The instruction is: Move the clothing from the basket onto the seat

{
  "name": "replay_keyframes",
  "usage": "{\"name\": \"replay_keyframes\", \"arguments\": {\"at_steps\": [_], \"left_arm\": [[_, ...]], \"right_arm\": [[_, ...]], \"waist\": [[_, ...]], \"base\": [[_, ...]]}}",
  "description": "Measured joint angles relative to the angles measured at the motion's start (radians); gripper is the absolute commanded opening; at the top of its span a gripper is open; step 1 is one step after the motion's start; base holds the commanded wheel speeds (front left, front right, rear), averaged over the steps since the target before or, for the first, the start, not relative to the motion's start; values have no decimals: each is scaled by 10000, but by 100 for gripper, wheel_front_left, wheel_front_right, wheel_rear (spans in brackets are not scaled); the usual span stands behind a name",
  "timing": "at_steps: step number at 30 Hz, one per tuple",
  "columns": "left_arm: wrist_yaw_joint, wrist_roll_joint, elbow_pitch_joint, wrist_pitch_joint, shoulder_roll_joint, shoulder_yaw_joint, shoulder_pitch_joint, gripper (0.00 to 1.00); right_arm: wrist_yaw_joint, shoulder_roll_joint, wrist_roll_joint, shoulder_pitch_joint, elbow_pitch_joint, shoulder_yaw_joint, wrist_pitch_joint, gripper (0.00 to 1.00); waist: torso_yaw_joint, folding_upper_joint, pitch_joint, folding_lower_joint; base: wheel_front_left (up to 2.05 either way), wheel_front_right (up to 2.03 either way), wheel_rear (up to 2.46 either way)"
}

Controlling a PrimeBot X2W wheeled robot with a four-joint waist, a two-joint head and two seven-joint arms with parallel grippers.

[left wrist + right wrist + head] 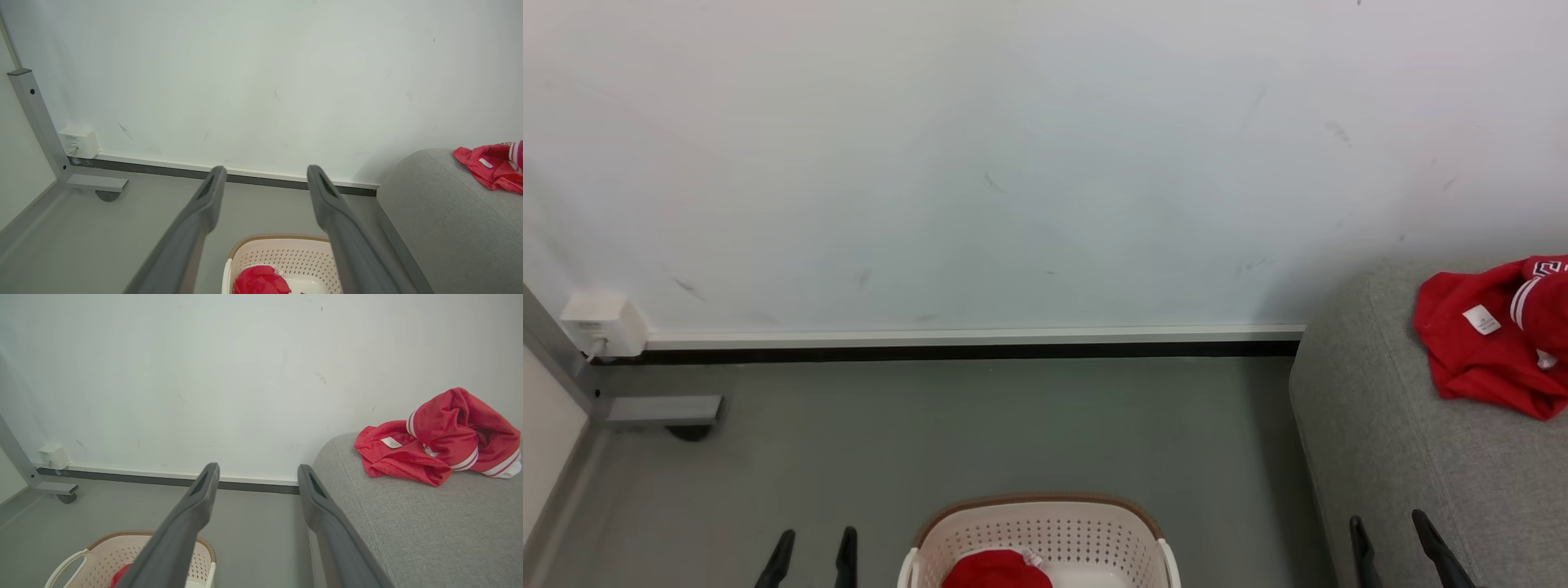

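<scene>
- Head view, closest in: the left claw (818, 535) pokes up at the bottom edge over the floor (931, 433). Its fingers are spread with nothing between them, just left of the basket (1037, 500).
- The right claw (1387, 519) mirrors it on the other side, wide open and empty, above the front edge of the seat (1388, 457).
- Between them the basket is cut off by the bottom edge. A red garment (996, 570) lies bunched inside, left of centre. The left wrist view shows the same red garment (261, 281) on the pale bottom.
- So the job, as I read it, is part done, and that piece wants fetching next.
- To do it well, tip down first so the whole basket is in sight. Then drop a claw straight in from above, clear of the brown rim and the perforated wall.
- Pinch the highest fold, and go deep, because a shallow nip on soft cloth would likely slip.
- Lift until the trailing hem clears the rim, or the light basket may drag or tip.
- Further off, the red pile (1486, 351) of striped garments sits on the seat, close to the wall (1013, 163). The bare grey fabric in front of it looks the easy landing spot.
- Far left, a wall socket (603, 320) and a grey frame foot (662, 408) sit well apart from the action.
</scene>
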Motion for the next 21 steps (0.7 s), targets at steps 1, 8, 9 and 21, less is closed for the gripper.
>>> {"name": "replay_keyframes", "arguments": {"at_steps": [1, 8, 9, 21], "left_arm": [[-4, 8, 0, 0, -2, 4, -1, 100], [-44, 56, -19, 0, -6, -33, -42, 100], [-46, 65, -35, 0, -8, -111, -120, 100], [-94, 464, 662, 0, 140, -1639, -1762, 100]], "right_arm": [[0, 0, 2, 0, -6, -8, 0, 100], [0, 0, 13, -3, -69, -65, 0, 100], [0, 0, 13, -38, -98, -86, 0, 100], [0, 0, -125, -948, -782, -276, -2, 100]], "waist": [[-5, 0, 14, 0], [-54, 0, 124, 0], [-78, 0, 209, 0], [-339, 0, 1644, 0]], "base": [[0, 0, 0], [0, 0, 0], [0, 0, 0], [0, 0, 0]]}}
